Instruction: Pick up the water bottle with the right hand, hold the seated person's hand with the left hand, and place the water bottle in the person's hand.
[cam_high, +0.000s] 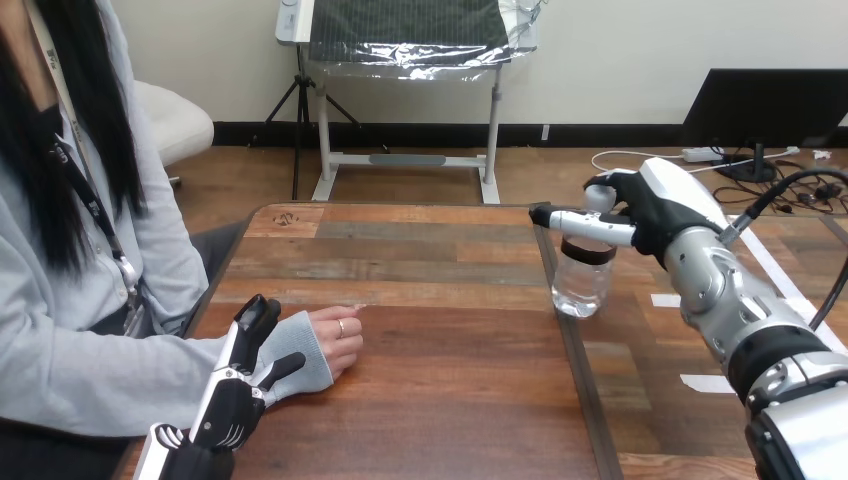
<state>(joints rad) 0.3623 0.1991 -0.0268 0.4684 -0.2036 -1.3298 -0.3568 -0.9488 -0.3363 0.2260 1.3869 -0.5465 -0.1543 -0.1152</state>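
A small clear water bottle (581, 283) with a dark band near its top stands upright at the table's right edge. My right hand (655, 205) is around its top, with straight fingers (585, 223) reaching left across the bottle's top and the thumb behind; the cap is hidden. The person's hand (336, 340) rests on the table at the left, loosely curled, palm down. My left hand (232, 395) is held in the air, in front of the person's grey-sleeved wrist in view, open, its fingers straight and its thumb spread to the right.
The wooden table (440, 400) has a dark seam running front to back beside the bottle. The person sits close at the left edge. Bits of white tape (706, 382) lie on the right part of the table.
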